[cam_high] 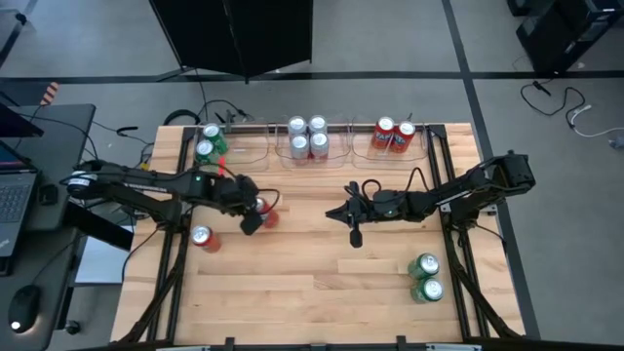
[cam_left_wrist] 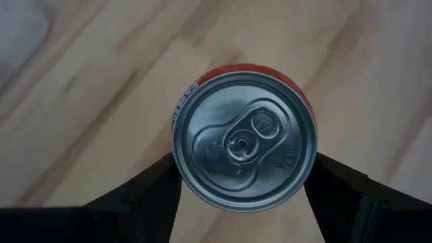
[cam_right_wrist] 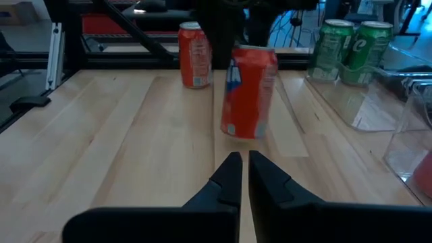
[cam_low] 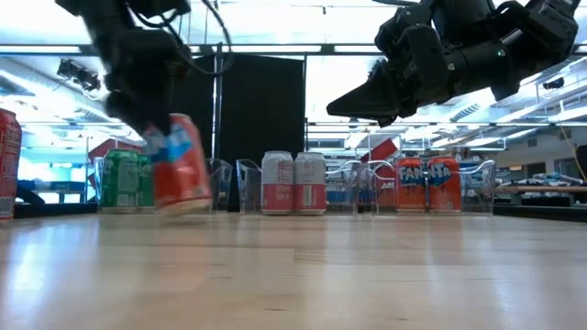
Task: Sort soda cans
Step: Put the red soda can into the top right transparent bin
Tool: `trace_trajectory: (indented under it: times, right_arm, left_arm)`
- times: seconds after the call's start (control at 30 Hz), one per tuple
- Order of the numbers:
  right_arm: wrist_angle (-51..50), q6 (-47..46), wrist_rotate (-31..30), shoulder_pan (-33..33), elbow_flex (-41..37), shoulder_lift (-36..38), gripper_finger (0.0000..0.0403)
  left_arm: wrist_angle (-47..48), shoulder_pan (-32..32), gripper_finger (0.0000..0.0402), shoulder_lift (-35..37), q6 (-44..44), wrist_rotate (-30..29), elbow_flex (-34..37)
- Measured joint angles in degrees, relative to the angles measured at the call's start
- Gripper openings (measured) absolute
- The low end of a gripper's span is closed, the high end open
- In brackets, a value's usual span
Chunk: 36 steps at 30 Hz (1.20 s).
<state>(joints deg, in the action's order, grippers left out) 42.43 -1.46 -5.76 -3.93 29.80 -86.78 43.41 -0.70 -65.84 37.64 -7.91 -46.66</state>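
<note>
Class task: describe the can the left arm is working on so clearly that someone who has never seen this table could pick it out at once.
Start at the wooden table and follow the left arm to the left gripper, left of centre. Between its fingers hangs a red can, tilted and lifted off the wood. The other loose red can stands on the table, untouched.

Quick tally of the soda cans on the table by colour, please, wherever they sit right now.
Green cans: 4, two in the left tray, two loose near the right front.
Silver-white cans: 4, all in the middle tray.
Red cans: 4, two in the right tray, one loose at left, one tilted in the left pincer.
Total: 12
</note>
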Motion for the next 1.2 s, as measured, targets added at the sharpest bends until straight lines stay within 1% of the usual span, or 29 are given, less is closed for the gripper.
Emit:
trace_trajectory:
  times: [0.17, 0.33, 0.43, 0.57, 0.8, 0.93, 1.03, 1.2]
  right_arm:
    - [-0.68, 0.16, -0.02, 0.00, 0.00, 0.89, 0.0017]
    - [-5.30, 0.16, -1.32, -0.02, 0.00, 4.13, 0.0035]
    - [-8.61, -0.03, -3.43, -0.04, 0.00, 6.36, 0.0049]
    - [-11.99, -0.30, -4.74, -0.21, 0.00, 7.77, 0.0068]
    - [-12.52, -0.42, -4.72, -0.24, 0.00, 7.64, 0.0101]
    - [-12.56, -1.30, -4.73, -0.49, 0.00, 7.16, 0.0126]
    - [-12.06, -2.48, -4.72, -0.56, 0.02, 6.52, 0.0152]
    - [-11.10, -3.50, -6.04, -0.56, 0.00, 6.05, 0.0217]
  left_arm:
    - [-10.05, 1.34, 0.0273, -7.05, -7.03, 1.46, -1.00]
    - [-12.62, 1.86, 0.0273, -15.76, -15.75, 1.62, -7.75]
    - [-12.29, 1.87, 0.0273, -20.91, -20.91, 1.57, -13.26]
    - [-9.66, 1.85, 0.0273, -27.52, -26.56, 1.65, -21.14]
    - [-5.58, 1.85, 0.0273, -37.36, -33.83, 1.57, -33.23]
    - [-4.78, 1.89, 0.0275, -40.52, -35.50, 3.29, -37.80]
    - [-4.79, 1.83, 0.0281, -41.58, -36.09, 4.23, -39.45]
    - [-4.50, 1.83, 0.0297, -41.51, -36.14, 4.32, -39.75]
